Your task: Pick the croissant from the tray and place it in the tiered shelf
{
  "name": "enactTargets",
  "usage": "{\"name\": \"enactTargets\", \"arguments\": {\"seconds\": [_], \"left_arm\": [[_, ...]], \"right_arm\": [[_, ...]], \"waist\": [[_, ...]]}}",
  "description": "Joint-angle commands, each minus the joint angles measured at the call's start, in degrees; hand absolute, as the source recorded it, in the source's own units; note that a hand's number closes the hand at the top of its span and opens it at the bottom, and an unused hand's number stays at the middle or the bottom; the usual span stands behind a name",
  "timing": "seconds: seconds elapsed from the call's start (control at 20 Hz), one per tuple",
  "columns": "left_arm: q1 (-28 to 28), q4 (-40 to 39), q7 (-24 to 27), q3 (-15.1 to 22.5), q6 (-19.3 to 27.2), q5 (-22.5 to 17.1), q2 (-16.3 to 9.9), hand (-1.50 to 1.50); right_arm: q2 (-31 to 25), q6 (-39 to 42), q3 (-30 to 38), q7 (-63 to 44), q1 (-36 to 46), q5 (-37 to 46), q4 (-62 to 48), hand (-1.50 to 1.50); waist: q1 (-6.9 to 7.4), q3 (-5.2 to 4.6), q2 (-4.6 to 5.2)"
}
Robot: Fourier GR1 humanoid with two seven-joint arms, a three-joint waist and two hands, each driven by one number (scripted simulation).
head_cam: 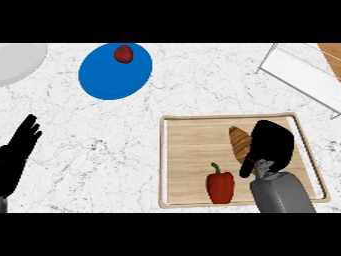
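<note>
The croissant [239,142] is still lying on the tray [180,150], being covered on one side by the right hand [270,144]; whether its fingers are closed cannot be told. Lifting and placing in the tiered shelf [306,80] are remaining. The left hand [10,157] is being rested open.

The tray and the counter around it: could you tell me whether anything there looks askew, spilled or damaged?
Nothing stands out. The croissant and red bell pepper lie inside the wooden tray, which sits flat on the counter. The right hand is beside the croissant. A small red fruit rests on the blue plate.
</note>
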State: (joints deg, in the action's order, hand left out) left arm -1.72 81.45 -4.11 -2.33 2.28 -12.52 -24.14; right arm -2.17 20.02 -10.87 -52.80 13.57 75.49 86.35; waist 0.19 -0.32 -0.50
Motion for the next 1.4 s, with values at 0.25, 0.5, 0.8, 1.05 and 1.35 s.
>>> {"name": "enactTargets", "arguments": {"seconds": [0.25,0.5,0.8,1.05,1.35], "left_arm": [[1.9,-0.8,-1.8,-0.3,-0.2,1.5,2.0,0.00],[3.4,0.6,-3.7,1.8,2.3,3.8,4.7,0.00],[1.6,-0.8,-1.5,-2.3,-1.1,1.6,2.0,0.00],[-0.3,-1.4,0.4,-3.4,-3.2,1.4,0.6,0.00],[-2.3,1.1,0.7,-3.1,-2.5,2.8,2.3,0.00]], "right_arm": [[-3.8,-2.2,7.7,9.1,12.8,-4.7,-2.2,1.50],[-5.6,-5.9,13.1,14.9,22.2,-9.3,-9.6,1.50],[-5.3,-1.9,18.9,10.6,23.4,-15.8,3.8,1.50],[-3.5,1.1,22.7,4.3,24.0,-20.7,17.5,1.50],[-9.5,6.9,26.9,0.1,28.2,-24.2,25.4,1.50]], "waist": [[0.34,0.35,0.65],[0.41,0.34,0.66],[-0.56,0.32,0.23],[-0.98,0.30,-0.02],[-0.34,0.31,0.22]]}}
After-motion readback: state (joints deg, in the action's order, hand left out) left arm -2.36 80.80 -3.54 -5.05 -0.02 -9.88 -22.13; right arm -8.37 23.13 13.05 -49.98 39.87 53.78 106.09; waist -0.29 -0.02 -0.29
